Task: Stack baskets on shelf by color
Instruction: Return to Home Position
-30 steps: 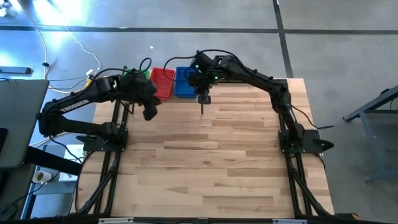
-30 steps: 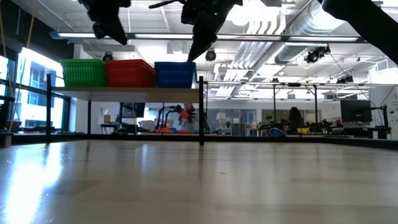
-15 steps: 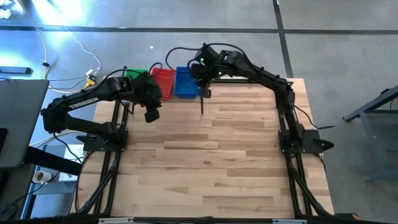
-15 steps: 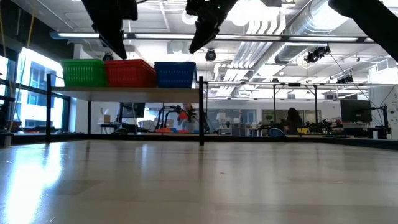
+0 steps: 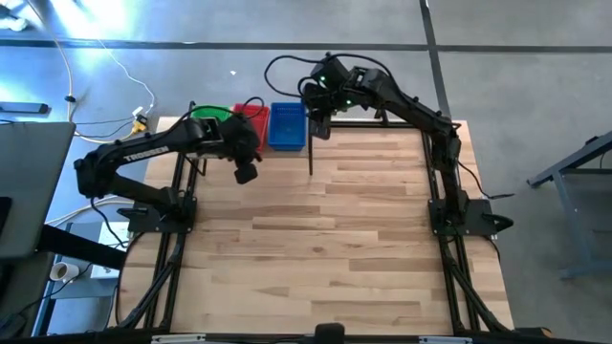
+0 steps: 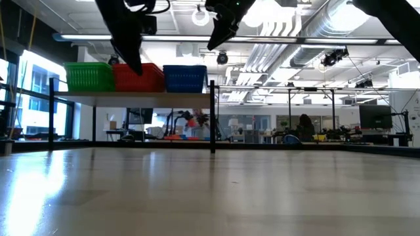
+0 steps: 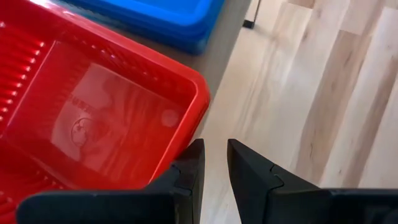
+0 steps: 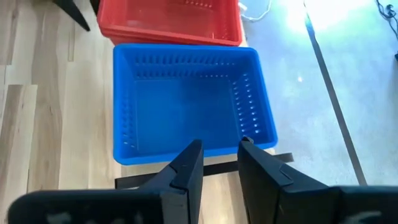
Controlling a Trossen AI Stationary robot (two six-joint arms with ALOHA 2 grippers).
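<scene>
Stacks of lattice-walled plastic baskets, green [image 6: 87,77], red [image 6: 147,77] and blue [image 6: 184,78], stand side by side on the light wooden plank shelf [image 6: 131,96] at the far left. The left gripper [image 7: 214,149] hangs over the red stack's near corner, and the right gripper [image 8: 220,148] beside the blue stack's right edge. Both have fingers narrowly apart, gripping nothing. The wooden plank tabletop [image 5: 325,248] lies open nearer.

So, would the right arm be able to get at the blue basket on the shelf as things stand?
Probably yes: the right gripper hangs empty above and just beside the blue basket, with nothing between them.
</scene>
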